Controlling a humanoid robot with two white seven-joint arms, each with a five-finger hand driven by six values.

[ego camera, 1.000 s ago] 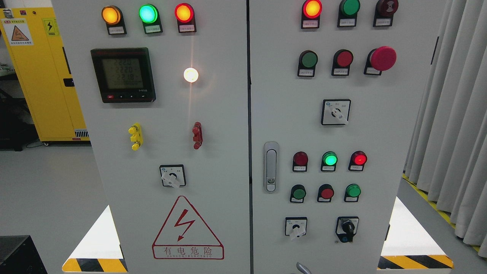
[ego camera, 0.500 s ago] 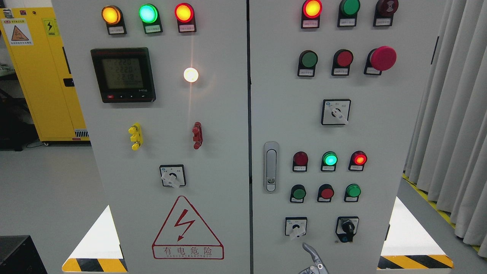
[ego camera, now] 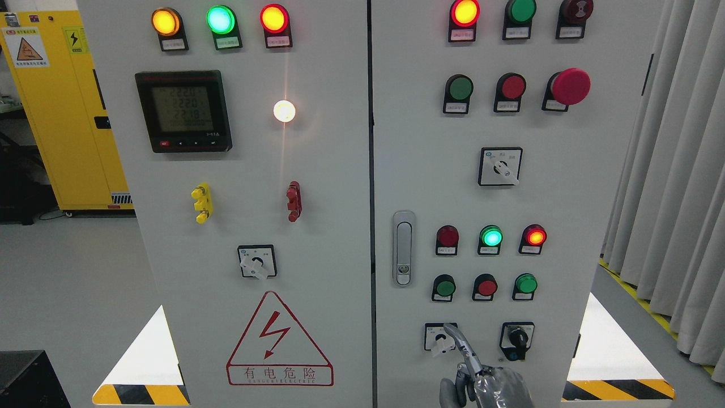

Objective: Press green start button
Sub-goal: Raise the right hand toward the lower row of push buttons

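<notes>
A grey electrical cabinet fills the view. On its right door, a low row holds a dark green button, a red button and a brighter green button. Another dark green button sits higher up. My right hand rises from the bottom edge, its index finger stretched out and the others curled, holding nothing. The fingertip is in front of the white rotary switch, below the low dark green button. My left hand is out of view.
Lit indicator lamps sit above the low button row. A black selector switch is right of the finger, a door handle to the left. A red mushroom stop button is at the upper right. Grey curtains hang at the right.
My right hand has risen from the bottom edge, from barely visible to well in view. Its index fingertip moved up to the white rotary switch.
</notes>
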